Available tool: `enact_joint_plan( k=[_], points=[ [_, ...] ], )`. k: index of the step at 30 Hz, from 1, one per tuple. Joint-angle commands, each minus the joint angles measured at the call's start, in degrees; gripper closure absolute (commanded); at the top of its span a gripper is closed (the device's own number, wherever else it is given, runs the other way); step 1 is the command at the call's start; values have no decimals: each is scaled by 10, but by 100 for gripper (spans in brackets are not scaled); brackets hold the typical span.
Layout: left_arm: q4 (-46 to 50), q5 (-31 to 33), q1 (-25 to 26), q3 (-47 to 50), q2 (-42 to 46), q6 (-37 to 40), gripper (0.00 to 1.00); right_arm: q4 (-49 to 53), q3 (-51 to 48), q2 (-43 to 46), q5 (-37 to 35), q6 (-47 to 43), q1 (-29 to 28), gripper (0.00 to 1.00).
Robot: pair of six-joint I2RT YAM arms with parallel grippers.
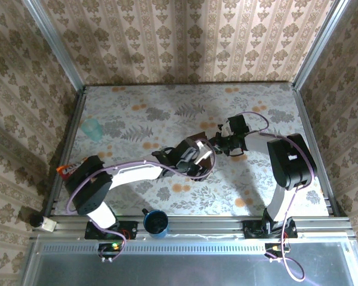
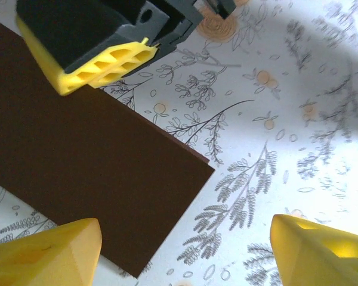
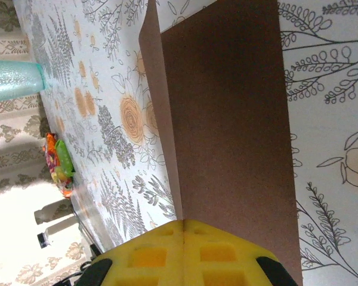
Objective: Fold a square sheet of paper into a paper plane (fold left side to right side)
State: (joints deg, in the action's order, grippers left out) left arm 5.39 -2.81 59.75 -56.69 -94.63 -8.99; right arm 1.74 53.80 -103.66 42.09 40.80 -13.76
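Floral-print surface (image 1: 256, 113), patterned walls around it. Square sheet of paper (image 2: 77, 173) lies beyond the blue cup (image 1: 156, 221) and a bit to its right, near mid-surface, between the two wrists. Sheet is dark reddish-brown, matte, unmarked, thin. It now reads as a long rectangle, not a square. Edges straight, corners sharp, lying flat in the left wrist view. The right wrist view shows one long crease running the sheet's length, with a narrow paler flap angled up on one side of it and the wide dark panel flat on the other. Left gripper (image 2: 186, 238) hovers over the sheet's end. Its yellow fingers are well apart, one above the paper's corner and the other over bare surface, nothing between them. Right gripper (image 3: 184, 235) has its fingers together, tips at the sheet's edge right where the crease ends. Cannot tell if the paper is pinched or only pressed. Teal cup (image 1: 93, 127) sits beyond and left of the blue cup, well apart from the sheet. Orange snack packet (image 1: 68, 170) is left of the blue cup, at the surface's left edge.
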Motion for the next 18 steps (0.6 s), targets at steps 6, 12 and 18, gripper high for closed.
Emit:
enact_joint_plan(
  k=[6, 12, 18],
  points=[
    [79, 171, 58, -113, -98, 42, 22, 10, 4, -12, 8, 13, 1, 96],
    [106, 226, 77, -150, -138, 51, 23, 7, -1, -13, 8, 12, 1, 96],
    [106, 233, 80, -152, -147, 53, 41, 3, -1, -15, 7, 14, 0, 96]
  ],
)
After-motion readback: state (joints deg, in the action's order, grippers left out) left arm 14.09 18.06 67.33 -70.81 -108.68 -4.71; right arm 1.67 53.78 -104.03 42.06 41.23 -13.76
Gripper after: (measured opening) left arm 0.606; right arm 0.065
